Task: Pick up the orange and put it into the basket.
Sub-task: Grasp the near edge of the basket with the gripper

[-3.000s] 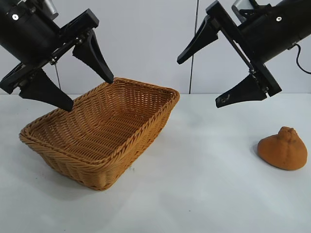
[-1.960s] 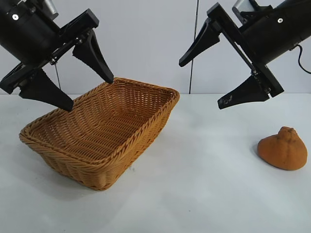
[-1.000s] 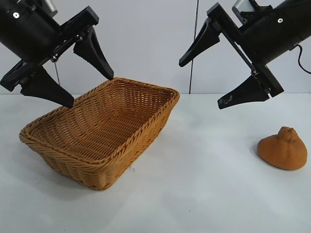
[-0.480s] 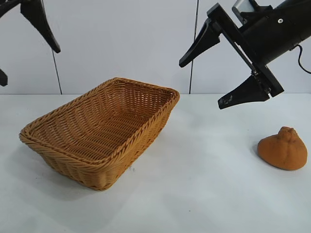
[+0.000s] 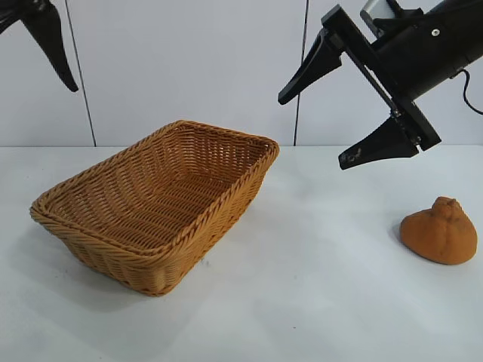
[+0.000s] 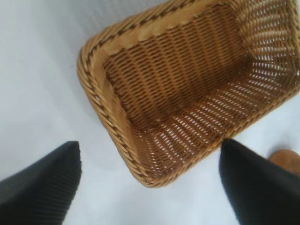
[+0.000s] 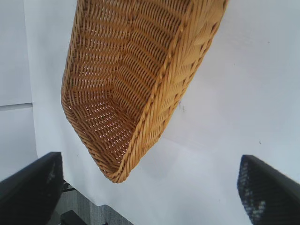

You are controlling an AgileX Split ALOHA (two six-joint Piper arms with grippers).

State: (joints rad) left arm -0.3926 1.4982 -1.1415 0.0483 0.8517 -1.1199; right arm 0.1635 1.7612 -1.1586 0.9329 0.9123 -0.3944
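Orange [image 5: 439, 239] lying untouched right of basket [image 5: 158, 230], left gripper [image 6: 150, 183] retreating unclenched, right gripper [image 5: 347, 124] hovering unclenched above the fruit.

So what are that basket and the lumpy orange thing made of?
The basket looks like woven wicker, tan-golden with a slight sheen: interlaced strands and a braided rim show. The orange has a dull, matte, grainy skin; whether it is real fruit or a foam or plastic model, I cannot tell.

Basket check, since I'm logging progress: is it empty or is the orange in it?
Empty: the basket shows only bare weave; the orange sits apart on the table.
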